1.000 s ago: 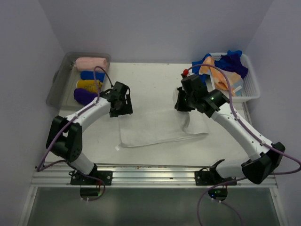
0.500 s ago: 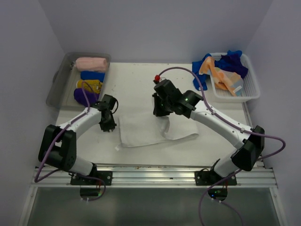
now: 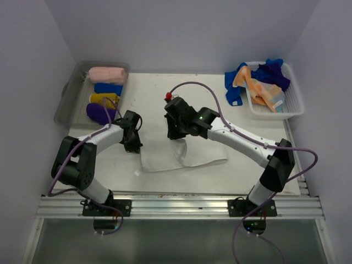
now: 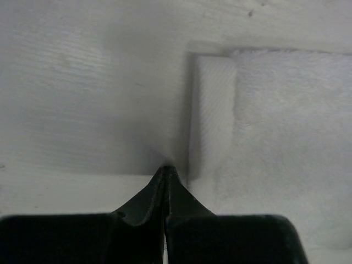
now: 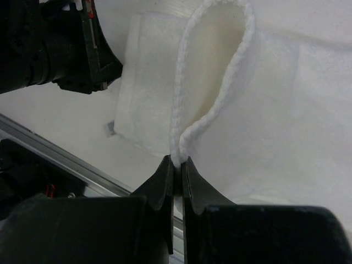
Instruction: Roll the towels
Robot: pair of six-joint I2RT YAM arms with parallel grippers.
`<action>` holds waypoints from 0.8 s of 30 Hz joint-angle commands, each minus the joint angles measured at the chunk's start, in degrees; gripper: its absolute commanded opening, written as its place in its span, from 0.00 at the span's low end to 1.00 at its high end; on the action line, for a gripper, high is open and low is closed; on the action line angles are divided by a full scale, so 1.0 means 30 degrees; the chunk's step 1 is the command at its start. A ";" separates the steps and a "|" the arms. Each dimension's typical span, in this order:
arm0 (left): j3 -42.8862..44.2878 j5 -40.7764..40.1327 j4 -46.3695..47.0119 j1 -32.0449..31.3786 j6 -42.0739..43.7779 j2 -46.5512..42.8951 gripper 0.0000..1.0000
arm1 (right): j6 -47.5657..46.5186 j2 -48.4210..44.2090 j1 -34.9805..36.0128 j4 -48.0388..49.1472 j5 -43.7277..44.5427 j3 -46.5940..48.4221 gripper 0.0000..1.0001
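Note:
A white towel (image 3: 202, 156) lies flat on the table (image 3: 159, 93), its right part lifted and folded over to the left. My right gripper (image 3: 176, 135) is shut on the towel's doubled hem (image 5: 180, 147), holding it above the flat layer (image 5: 286, 99). My left gripper (image 3: 133, 145) is shut with nothing showing between its fingers. Its tip (image 4: 166, 168) rests on the table right at the towel's left edge (image 4: 212, 110). Pink (image 3: 107, 73), blue (image 3: 108, 88), yellow (image 3: 104, 99) and purple (image 3: 100, 113) towels lie rolled in the grey tub.
The grey tub (image 3: 65, 102) stands at the back left. A white lattice basket (image 3: 290, 102) at the back right holds loose blue (image 3: 269, 73) and orange (image 3: 254, 88) towels. A metal rail (image 3: 176, 202) runs along the near edge. The left arm (image 5: 55, 49) shows in the right wrist view.
My right gripper has carried the towel's edge leftward, folding the cloth over itself. My left gripper has shut and come down to the towel's left edge.

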 commanded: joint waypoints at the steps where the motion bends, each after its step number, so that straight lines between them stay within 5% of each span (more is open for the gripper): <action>1: 0.0090 0.1754 0.1899 -0.0263 0.0141 0.0938 0.00 | 0.0657 0.0942 0.0286 0.1251 0.0229 0.1010 0.00; 24: -0.0554 0.1609 0.1724 -0.0058 0.0112 0.0969 0.00 | 0.1389 0.8005 0.1341 0.1458 -0.1000 0.5579 0.00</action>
